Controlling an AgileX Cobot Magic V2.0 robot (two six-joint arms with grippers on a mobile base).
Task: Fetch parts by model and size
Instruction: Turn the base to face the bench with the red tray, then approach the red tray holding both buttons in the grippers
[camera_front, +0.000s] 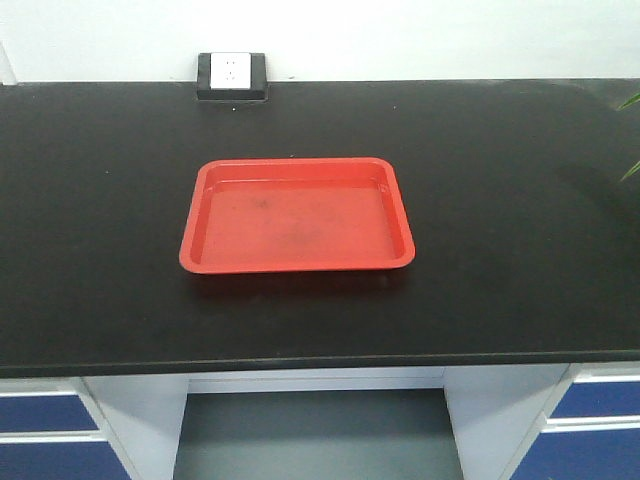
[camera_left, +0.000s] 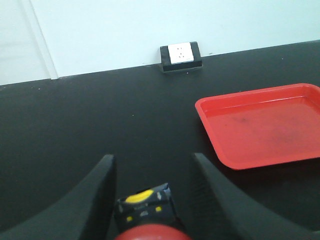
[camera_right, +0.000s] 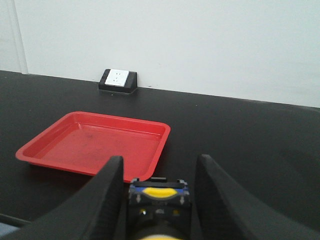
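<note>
Currently my left hand (camera_left: 152, 157) grips the red-capped switch (camera_left: 145, 207), my right hand (camera_right: 159, 158) the yellow-capped switch (camera_right: 159, 197); a red tray (camera_front: 300, 166) sits on the surface (camera_front: 100, 300).

**Front view.** I see a black countertop (camera_front: 100, 260) spanning the frame, backed by a white wall (camera_front: 420, 35).

- **(a)** A red rectangular tray (camera_front: 296, 215) with rounded corners and a raised rim lies flat near the middle of the counter. Its floor is faintly smudged dark.
- **(b)** A black socket box (camera_front: 232, 76) with a white face plate sits at the counter's rear edge against the wall, behind the tray and well apart from it.
- **(c)** Blue drawer fronts (camera_front: 45, 412) with pale rails flank an open recess (camera_front: 315, 430) below the counter.
- **(d)** Green leaf tips (camera_front: 630, 100) enter at the right edge.

**Wrist views.** My two wrist views show the tray and socket box again, from either side.
</note>
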